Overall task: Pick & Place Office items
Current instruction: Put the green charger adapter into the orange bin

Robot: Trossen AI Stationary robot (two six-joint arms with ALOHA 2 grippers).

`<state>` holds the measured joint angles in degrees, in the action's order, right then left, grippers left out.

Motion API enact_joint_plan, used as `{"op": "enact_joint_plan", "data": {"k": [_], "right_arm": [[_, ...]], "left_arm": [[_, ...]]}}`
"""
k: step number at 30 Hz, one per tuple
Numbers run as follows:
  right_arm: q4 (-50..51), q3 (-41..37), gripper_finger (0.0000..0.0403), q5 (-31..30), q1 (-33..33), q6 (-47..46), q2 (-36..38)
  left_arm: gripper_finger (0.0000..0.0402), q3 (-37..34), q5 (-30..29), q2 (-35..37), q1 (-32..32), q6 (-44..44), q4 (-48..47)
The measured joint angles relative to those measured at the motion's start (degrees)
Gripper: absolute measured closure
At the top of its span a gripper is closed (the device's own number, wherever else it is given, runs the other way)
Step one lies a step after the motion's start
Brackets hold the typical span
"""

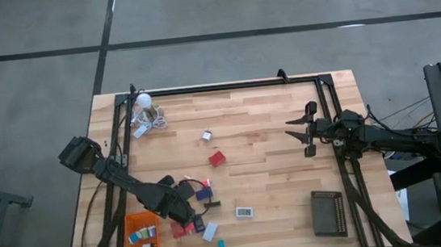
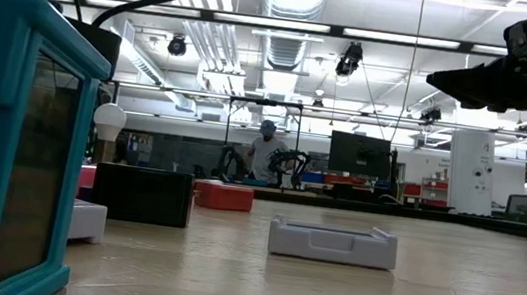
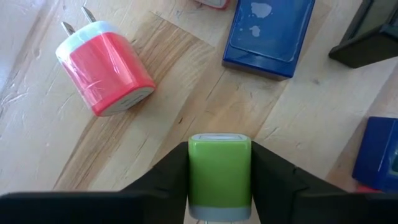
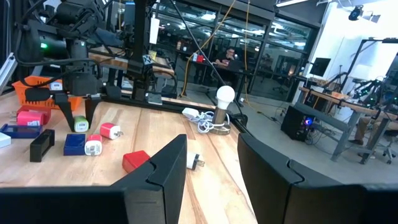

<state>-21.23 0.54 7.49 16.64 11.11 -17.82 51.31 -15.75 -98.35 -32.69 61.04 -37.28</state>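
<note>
high view: the left gripper (image 1: 187, 216) is reached down into the cluster of office items near the table's (image 1: 270, 135) front-left, just beside the orange tray (image 1: 142, 235), which already holds a few small pieces. a red block (image 1: 217, 159) and a small white piece (image 1: 206, 135) are left loose mid-table, a white flat item (image 1: 244, 212) sits toward the front. the black tray (image 1: 327, 213) is seen front right. the right gripper (image 1: 301, 129) is parked well apart at the right side, nothing between its fingers. the white bulb with cord (image 1: 147, 114) is left at the back left.

low view: a teal item (image 2: 13, 137) is very close to the lens; the white flat item (image 2: 332, 243) lies mid-table, a person (image 2: 263, 153) is seen far behind. the right gripper's fingertips are shown at the top right here.

left wrist view: a green charger block (image 3: 219, 174) is clamped between the two dark fingers (image 3: 165, 183), jaws narrowed onto its sides, probably so it can be lifted to the orange tray. a red charger plug (image 3: 106, 68) lies near on its side, a navy block (image 3: 272, 31) beyond.

right wrist view: the right gripper's fingers (image 4: 163, 171) are held apart and empty, waiting above the table; the left arm is seen farther off at the item cluster.
</note>
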Motion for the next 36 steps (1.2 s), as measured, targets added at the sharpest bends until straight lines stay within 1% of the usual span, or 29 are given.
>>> {"op": "enact_joint_plan", "data": {"k": [3, 9, 14, 21, 25, 31, 36], "right_arm": [[0.0, 0.01, 0.0264, 0.0, 0.0, 0.0, 0.01], [0.0, 0.0, 0.0264, 0.0, 0.0, 0.0, 0.0], [0.0, 0.0, 0.0264, 0.0, 0.0, 0.0, 0.01], [-0.02, 0.0, 0.0264, 0.0, 0.0, 0.0, 0.02], [0.0, 0.01, 0.0264, 0.0, 0.0, 0.0, 0.02], [0.0, 0.01, 0.0264, 0.02, -0.02, 0.0, 0.02], [0.0, 0.0, 0.0264, 0.01, -0.01, 0.0, 0.02]], "left_arm": [[0.0254, 0.0, 0.02, 0.0, 0.0, 0.0, 0.0], [0.0258, 0.01, 0.12, 0.0, -0.02, 0.03, 0.0], [0.0257, 1.04, 1.62, 0.87, -0.06, 0.05, -0.75], [0.0256, 1.45, 1.38, 6.42, -0.04, -0.77, -3.31], [0.0256, 1.46, 1.38, 10.44, -0.04, 0.84, -5.27], [0.0255, 1.42, 1.36, 16.46, -0.48, 1.86, -5.66], [0.0255, 1.13, 1.3, 20.82, -1.87, 3.72, -7.87]]}}
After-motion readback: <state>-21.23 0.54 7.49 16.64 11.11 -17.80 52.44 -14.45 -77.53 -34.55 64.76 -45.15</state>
